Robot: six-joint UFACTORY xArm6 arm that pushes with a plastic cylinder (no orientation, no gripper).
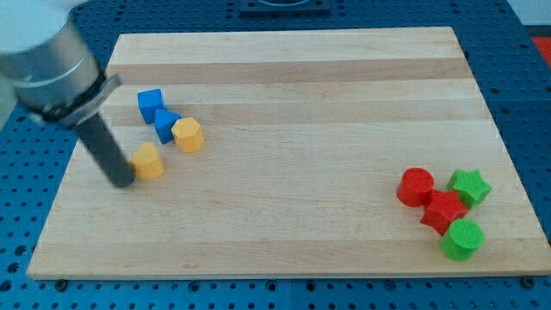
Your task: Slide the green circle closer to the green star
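Approach step: tip [121, 182] far at view's left, touching yellow block [149, 161]; no pincer fitted, state untellable. Next: cross counter [301, 103] to green circle [462, 239], nudge toward green star [470, 186].

Pale striped wooden board [293, 77] — green circle [462, 239], green star [470, 186], perhaps darker.

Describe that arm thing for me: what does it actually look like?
It shows at the view's top left as a thick, blurred grey cylinder with a black band. Below it a straight dark rod runs down to my tip, just left of a yellow block. No cables, markings or claw show.
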